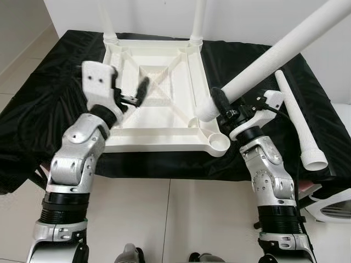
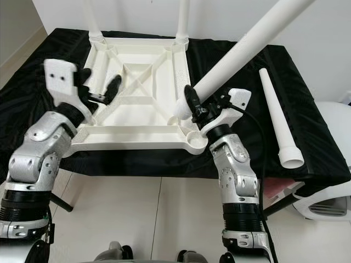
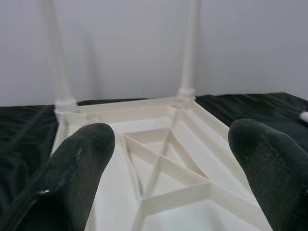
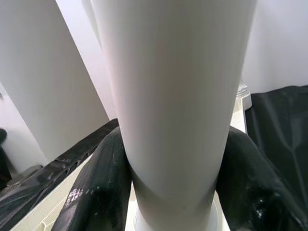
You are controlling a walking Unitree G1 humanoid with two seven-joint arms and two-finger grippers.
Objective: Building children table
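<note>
Left eye view is showing the white tabletop (image 1: pixel 159 118) lying upside down on the worktop (image 1: pixel 49 93), which is draped in black cloth. Two fitted legs (image 1: pixel 198 22) are standing upright in the far corner sockets. The right pincer (image 1: pixel 221 105) is gripping a third white leg (image 1: pixel 274 52) near its lower end, with the black fingers (image 4: pixel 96 187) pressing against both sides of the tube. This leg is slanting up and away to the robot's right, and its lower end is sitting just above and beside the near right corner socket (image 1: pixel 219 143); whether it is touching the socket cannot be told. The left pincer (image 1: pixel 133 98) is hovering above the left part of the tabletop's ribbed underside, with its fingertips (image 3: pixel 82 159) spread apart and holding nothing. A fourth loose leg (image 1: pixel 299 120) is lying flat on the black cloth to the right of the tabletop, well apart from it, with its wide open end pointing toward the robot. Pale floor tiles (image 1: pixel 164 219) are lying below the worktop's near edge.
</note>
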